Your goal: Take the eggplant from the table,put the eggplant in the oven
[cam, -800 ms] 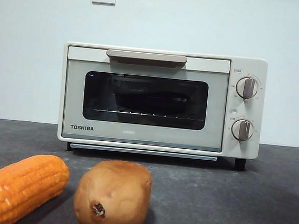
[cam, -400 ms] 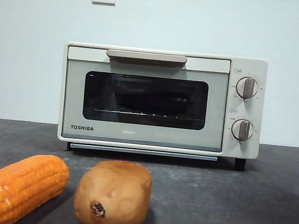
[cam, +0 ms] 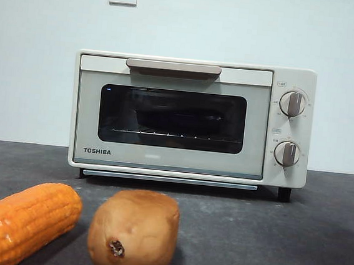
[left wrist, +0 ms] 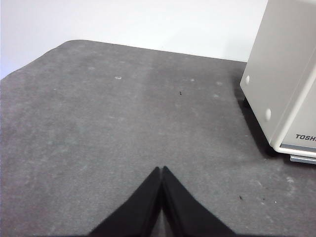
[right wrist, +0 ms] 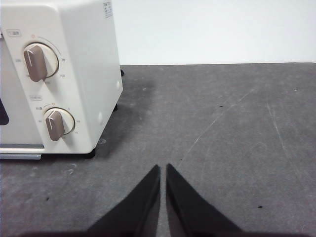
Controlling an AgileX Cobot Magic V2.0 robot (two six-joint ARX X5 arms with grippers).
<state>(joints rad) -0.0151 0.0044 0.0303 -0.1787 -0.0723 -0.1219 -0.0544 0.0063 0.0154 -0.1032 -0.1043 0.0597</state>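
While the cream-white TOSHIBA toaster oven [cam: 191, 118] stands shut on the dark grey speckled table [cam: 267, 241], I look through its dark glass window and make out a dim, dark, elongated shape lying on the wire rack [cam: 177, 134]. That looks to me like the glossy dark purple eggplant [cam: 178, 117], though the tinted glass hides its colour and outline, so I cannot be certain. The beige bar handle [cam: 173, 66] sits along the top of the door, and the two round knobs [cam: 292, 103] are stacked at the oven's right side.

In front of the oven, near the camera, a brown potato [cam: 133, 231] stands beside an orange corn cob [cam: 21, 223]; the corn is cut off by the picture's edge. They lie close together, and I cannot tell whether they touch.

Neither arm shows in the front view. The left gripper [left wrist: 161, 170] hangs over bare table with its black jaws pressed together, holding nothing, the oven's side wall off to one side. The right gripper [right wrist: 163, 168] hovers over the table near the knob end of the oven, its jaws nearly closed with only a thin slit between the tips, also holding nothing. Only the wrist views show the oven's side panels; neither shows the potato or corn.
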